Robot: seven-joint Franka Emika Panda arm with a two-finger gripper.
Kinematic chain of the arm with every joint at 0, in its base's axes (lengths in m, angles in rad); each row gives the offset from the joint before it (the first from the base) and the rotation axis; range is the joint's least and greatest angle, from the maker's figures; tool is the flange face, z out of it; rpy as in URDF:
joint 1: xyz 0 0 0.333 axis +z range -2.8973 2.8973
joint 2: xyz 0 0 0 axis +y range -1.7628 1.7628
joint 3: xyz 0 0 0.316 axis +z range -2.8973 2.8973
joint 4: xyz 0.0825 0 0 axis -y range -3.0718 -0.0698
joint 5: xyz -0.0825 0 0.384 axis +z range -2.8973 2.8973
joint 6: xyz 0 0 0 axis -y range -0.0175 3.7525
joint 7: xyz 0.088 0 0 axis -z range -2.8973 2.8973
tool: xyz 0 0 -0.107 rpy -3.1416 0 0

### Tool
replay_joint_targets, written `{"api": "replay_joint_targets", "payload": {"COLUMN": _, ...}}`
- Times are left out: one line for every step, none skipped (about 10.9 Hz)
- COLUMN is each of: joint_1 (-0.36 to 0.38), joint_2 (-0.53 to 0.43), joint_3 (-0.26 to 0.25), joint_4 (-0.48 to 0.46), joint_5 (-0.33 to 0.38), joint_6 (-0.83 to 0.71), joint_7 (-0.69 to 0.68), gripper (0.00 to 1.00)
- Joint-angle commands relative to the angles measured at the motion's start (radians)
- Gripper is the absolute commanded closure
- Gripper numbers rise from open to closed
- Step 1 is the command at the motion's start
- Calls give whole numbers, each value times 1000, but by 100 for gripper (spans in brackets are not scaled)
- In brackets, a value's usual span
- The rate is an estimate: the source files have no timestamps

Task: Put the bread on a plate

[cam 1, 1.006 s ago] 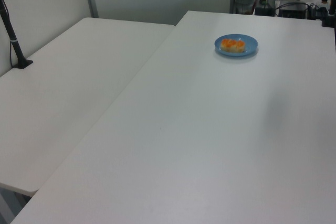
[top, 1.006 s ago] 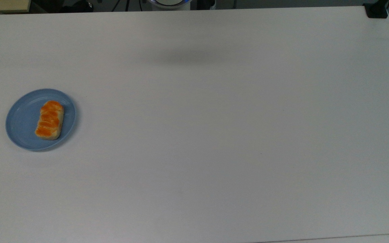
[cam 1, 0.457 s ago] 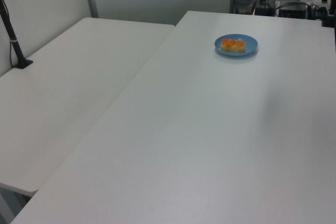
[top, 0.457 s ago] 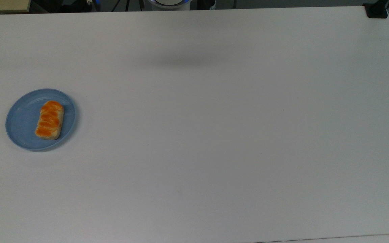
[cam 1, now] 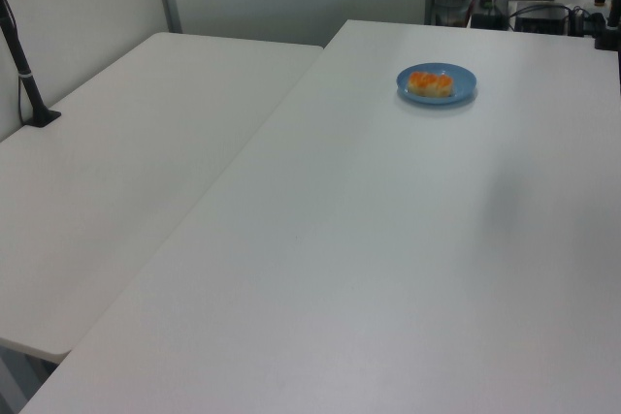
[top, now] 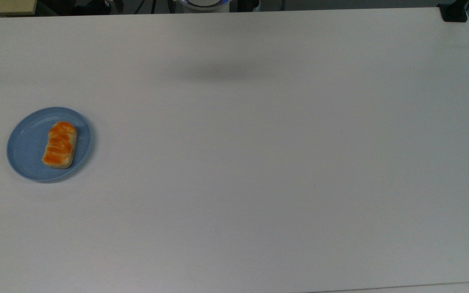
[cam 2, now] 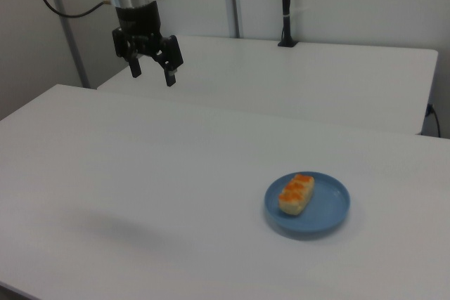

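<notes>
The bread (top: 60,144), a small loaf with an orange-brown bumpy top and pale sides, lies on the light-blue plate (top: 25,146) at the top view's left. The same bread (cam 1: 430,83) and plate (cam 1: 464,90) sit at the far end of the table in the left view. In the right view the bread (cam 2: 297,194) rests on the plate (cam 2: 327,209) at the lower right. My gripper (cam 2: 151,74) hangs high above the table at the right view's upper left, far from the plate, open with nothing between its fingers.
The white table (top: 259,142) carries a faint shadow (top: 218,73) near its far edge. A second white table (cam 1: 116,172) adjoins it at the left view's left, with a black clamp post (cam 1: 29,94). A black mount (top: 454,12) sits at the top view's upper right corner.
</notes>
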Motion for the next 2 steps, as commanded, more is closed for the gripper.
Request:
{"api": "replay_joint_targets", "payload": {"joint_1": 13, "joint_2": -39, "joint_3": -7, "joint_4": -52, "joint_5": -10, "joint_6": 39, "joint_7": 39, "gripper": 0}}
{"api": "replay_joint_targets", "payload": {"joint_1": 19, "joint_2": -34, "joint_3": -7, "joint_4": -52, "joint_5": -13, "joint_6": 38, "joint_7": 39, "gripper": 0}}
